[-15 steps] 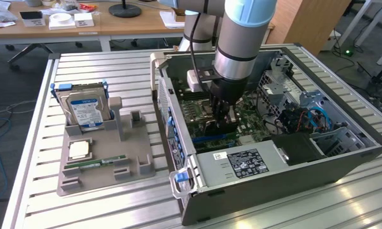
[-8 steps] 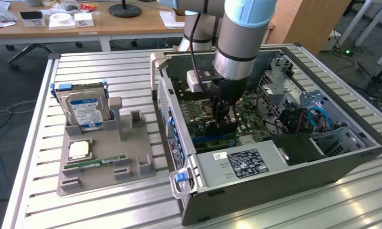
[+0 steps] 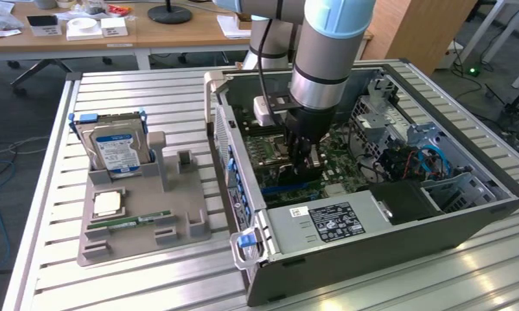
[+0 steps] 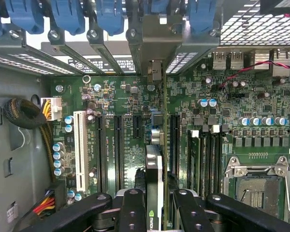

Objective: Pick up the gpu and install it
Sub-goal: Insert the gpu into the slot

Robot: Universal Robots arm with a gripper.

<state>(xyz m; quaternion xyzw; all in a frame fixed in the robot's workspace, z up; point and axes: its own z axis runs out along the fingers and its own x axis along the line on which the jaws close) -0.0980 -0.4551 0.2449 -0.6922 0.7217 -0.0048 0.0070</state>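
Observation:
My gripper (image 3: 304, 161) is down inside the open computer case (image 3: 346, 259), over the green motherboard (image 4: 111, 96). It is shut on the gpu (image 4: 154, 164), a thin dark card seen edge-on that carries a green logo near the fingers (image 4: 133, 212). The card stands upright between two long black expansion slots (image 4: 118, 145). Its silvery end bracket (image 4: 155, 70) reaches the row of rear slot openings with blue latches. In the exterior view the gpu (image 3: 289, 173) shows as a dark strip under the fingers. I cannot tell whether its edge sits in a slot.
A grey parts holder (image 3: 147, 227) lies at the exterior view's left of the case, with a silver hard drive (image 3: 116, 152), a processor (image 3: 109, 204) and a green memory stick (image 3: 134, 222). Cable bundles (image 4: 29, 113), the processor socket (image 4: 256, 188) and drive cages (image 3: 415, 168) crowd the case.

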